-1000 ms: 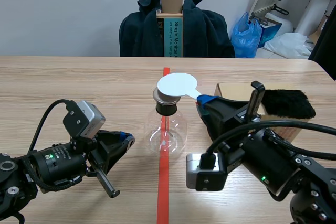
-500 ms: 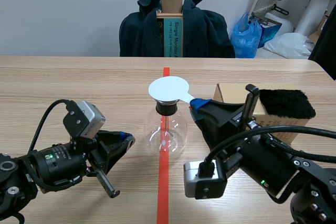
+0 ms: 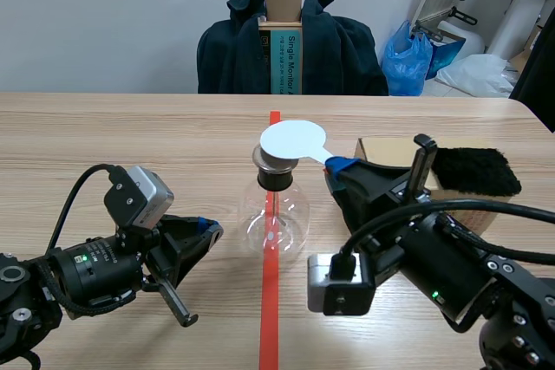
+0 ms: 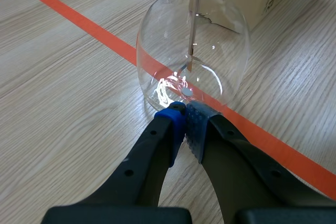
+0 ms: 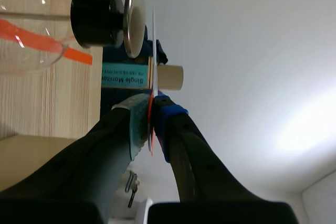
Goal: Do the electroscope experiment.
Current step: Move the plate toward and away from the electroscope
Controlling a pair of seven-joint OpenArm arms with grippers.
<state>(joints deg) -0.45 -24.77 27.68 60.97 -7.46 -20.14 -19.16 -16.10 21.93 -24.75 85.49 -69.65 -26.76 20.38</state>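
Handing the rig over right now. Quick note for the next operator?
Left gripper: fingers shut on nothing, low beside the flask.
Right gripper: shut on the white disc, held at the flask's metal cap; contact unclear.
Flask stands on the tape line; black fur lies on the box.
Done: disc brought to the cap.
Left: probably check the flask for a response, then put the disc down.

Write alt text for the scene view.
The right arm's tool grips a white disc by its handle, holding it flat over the metal top plate of a glass electroscope flask standing on the orange-red tape line. The left arm's tool, shut, sits low beside the flask.
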